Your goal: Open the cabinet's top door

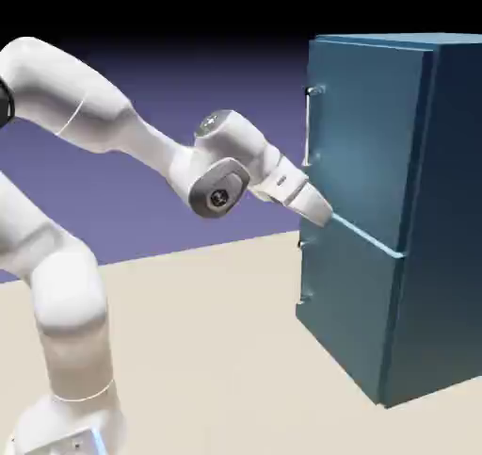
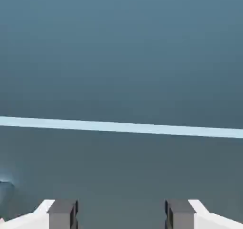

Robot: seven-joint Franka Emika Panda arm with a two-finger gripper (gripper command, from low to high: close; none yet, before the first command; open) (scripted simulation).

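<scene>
The teal-blue cabinet (image 1: 447, 208) stands at the right of the exterior view. Its top door (image 1: 362, 142) looks flush with the cabinet front, and a thin silver bar handle (image 1: 308, 128) runs down its left edge. My gripper (image 1: 325, 216) is close to the door's lower left corner, just below the handle and near the pale seam (image 1: 372, 239) above the lower door (image 1: 348, 302). In the hand view the gripper (image 2: 121, 216) is open, with its grey fingertips (image 2: 62, 214) wide apart and nothing between them. Teal panel and the pale seam (image 2: 121, 127) fill that view. The handle does not show there.
The white arm (image 1: 113, 133) arches in from the exterior view's left, over the beige table (image 1: 216, 349). The lower door carries its own small silver handle (image 1: 302, 272) on its left edge.
</scene>
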